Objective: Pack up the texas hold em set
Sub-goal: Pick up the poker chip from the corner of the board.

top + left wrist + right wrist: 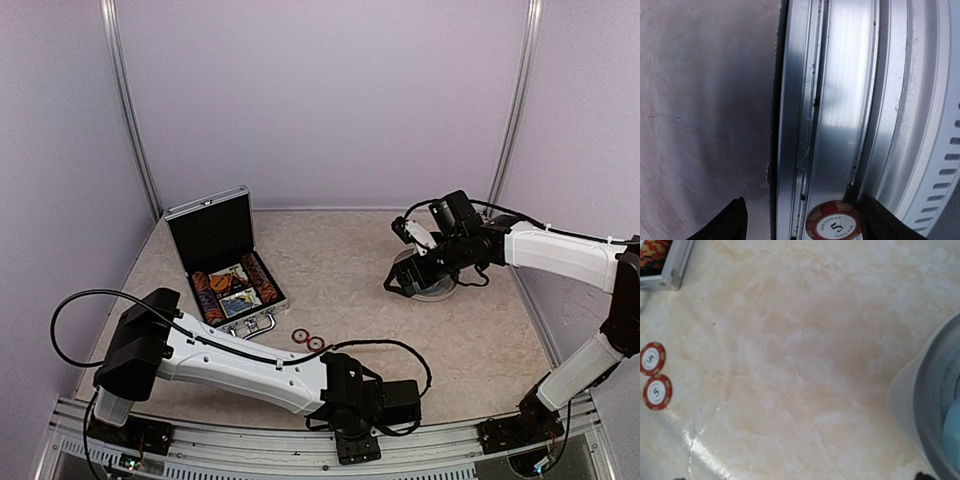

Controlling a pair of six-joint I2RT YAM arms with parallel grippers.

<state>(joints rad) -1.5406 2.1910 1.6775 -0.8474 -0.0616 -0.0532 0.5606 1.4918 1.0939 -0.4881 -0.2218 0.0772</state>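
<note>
The silver ribbed briefcase (225,265) stands open at the left, its lid up, with red-and-white chips and card boxes inside; its corner shows in the right wrist view (670,265). Two poker chips (307,340) lie on the table in front of it and also show in the right wrist view (654,375). My left gripper (807,225) is open and points down at the near aluminium rail. A third chip (834,222) lies flat on that rail between the fingers, close to the right finger (885,222). My right gripper (415,268) hovers by the bowl, and only its fingertips show, far apart.
The round grey bowl with a light-blue thing inside it sits at the right under the right arm; the bowl rim fills the right edge of the right wrist view (920,405). The ribbed metal rail (840,100) runs along the table's near edge. The left arm lies across the front.
</note>
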